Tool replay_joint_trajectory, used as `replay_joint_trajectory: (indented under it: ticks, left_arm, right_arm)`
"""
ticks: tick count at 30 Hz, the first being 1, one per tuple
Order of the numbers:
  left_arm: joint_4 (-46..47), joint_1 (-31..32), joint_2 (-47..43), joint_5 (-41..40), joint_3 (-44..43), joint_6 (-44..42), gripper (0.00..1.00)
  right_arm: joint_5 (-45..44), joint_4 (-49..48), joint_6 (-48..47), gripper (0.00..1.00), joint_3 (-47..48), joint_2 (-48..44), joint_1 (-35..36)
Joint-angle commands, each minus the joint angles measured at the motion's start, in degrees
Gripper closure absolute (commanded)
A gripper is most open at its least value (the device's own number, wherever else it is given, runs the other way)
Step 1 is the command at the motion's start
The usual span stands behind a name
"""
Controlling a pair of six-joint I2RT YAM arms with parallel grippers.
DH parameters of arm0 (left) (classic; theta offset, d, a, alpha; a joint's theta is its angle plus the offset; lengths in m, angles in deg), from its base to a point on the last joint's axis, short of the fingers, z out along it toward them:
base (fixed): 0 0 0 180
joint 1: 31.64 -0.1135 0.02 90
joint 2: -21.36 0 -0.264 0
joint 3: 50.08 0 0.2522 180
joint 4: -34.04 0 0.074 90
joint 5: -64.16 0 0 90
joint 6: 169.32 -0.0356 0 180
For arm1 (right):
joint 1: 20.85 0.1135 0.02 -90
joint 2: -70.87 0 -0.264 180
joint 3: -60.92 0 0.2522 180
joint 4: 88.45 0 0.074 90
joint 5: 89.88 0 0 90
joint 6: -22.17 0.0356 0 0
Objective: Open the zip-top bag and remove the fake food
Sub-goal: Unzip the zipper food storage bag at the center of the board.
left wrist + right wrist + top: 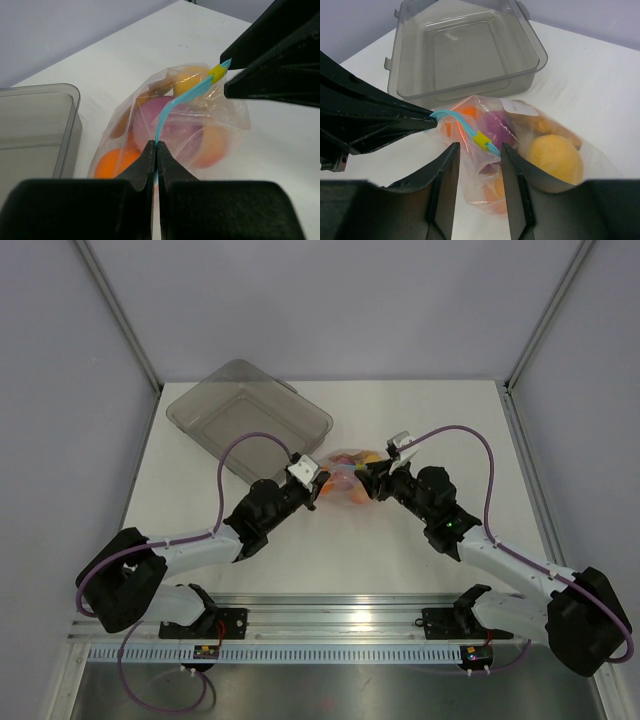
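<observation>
The zip-top bag lies on the white table between my two grippers, with the fake food inside. In the left wrist view my left gripper is shut on the bag's light blue zip strip. A purple piece and an orange ball show through the plastic. In the right wrist view my right gripper is open, its jaws standing on either side of the yellow slider without closing on it. A yellow ball lies in the bag beside it. The left gripper and right gripper flank the bag.
A grey translucent tray stands at the back left, just behind the bag; it also shows in the right wrist view and the left wrist view. Grey walls close off the table at the back and sides.
</observation>
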Motion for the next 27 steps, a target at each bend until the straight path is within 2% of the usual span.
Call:
replay_joint_trajectory:
  ticks: [1, 3, 9, 14, 19, 27]
  left_arm:
    - [1.23, -0.01, -1.08, 2.25, -0.87, 0.30, 1.00]
    - [1.23, -0.10, -1.25, 1.90, -0.79, 0.48, 1.00]
    - [1.58, -0.10, -1.78, 1.72, -0.52, 0.91, 1.00]
    - [1.06, -0.10, -1.78, 1.72, -0.70, 0.74, 1.00]
    - [-0.26, -0.01, -1.43, 1.99, -1.31, 0.13, 1.00]
    - [-2.55, 0.07, -1.08, 2.95, -2.37, -0.84, 1.00]
  right_arm:
    - [-1.48, -1.69, -0.17, 0.60, 1.96, 0.80, 0.44]
    - [-0.34, -0.81, -0.17, 0.64, 3.01, 1.94, 0.44]
    - [-0.16, -0.89, -0.26, 0.64, 2.58, 1.24, 0.44]
    - [0.28, -1.24, -0.35, 0.87, 1.70, -0.42, 0.44]
    - [1.95, -1.07, -0.35, 0.97, 1.35, -2.45, 0.44]
    - [4.85, 1.13, -1.22, 1.00, 1.79, -6.40, 0.44]
